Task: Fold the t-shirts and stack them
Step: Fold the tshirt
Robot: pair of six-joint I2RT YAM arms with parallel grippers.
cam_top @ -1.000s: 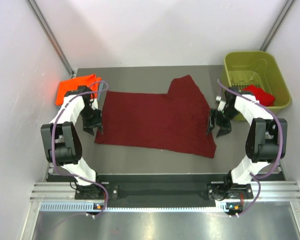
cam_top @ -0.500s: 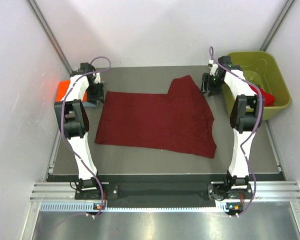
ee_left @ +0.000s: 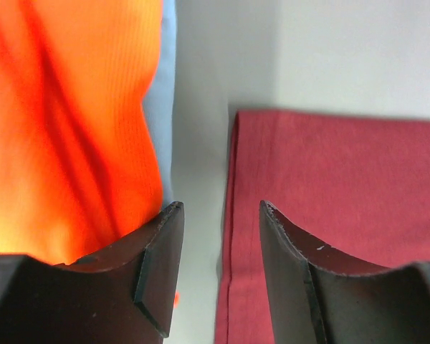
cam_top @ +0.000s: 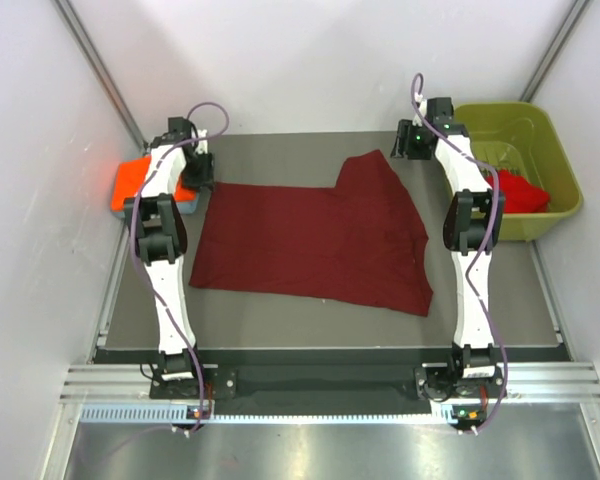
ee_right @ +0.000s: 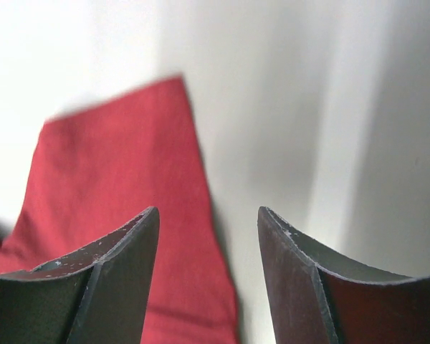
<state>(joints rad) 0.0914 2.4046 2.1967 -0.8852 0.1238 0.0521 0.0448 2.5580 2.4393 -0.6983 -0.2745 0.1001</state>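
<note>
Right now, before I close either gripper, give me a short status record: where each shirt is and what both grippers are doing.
dark maroon cloth t-shirt: spread flat, unfolded, middle of the grey table
bright orange folded shirt: far left of the table, lying on a grey-blue cloth
bright red shirt: inside the olive-green plastic bin, far right
left gripper: open, holding nothing, over the maroon shirt's far left edge
right gripper: open, holding nothing, over its far protruding corner
</note>
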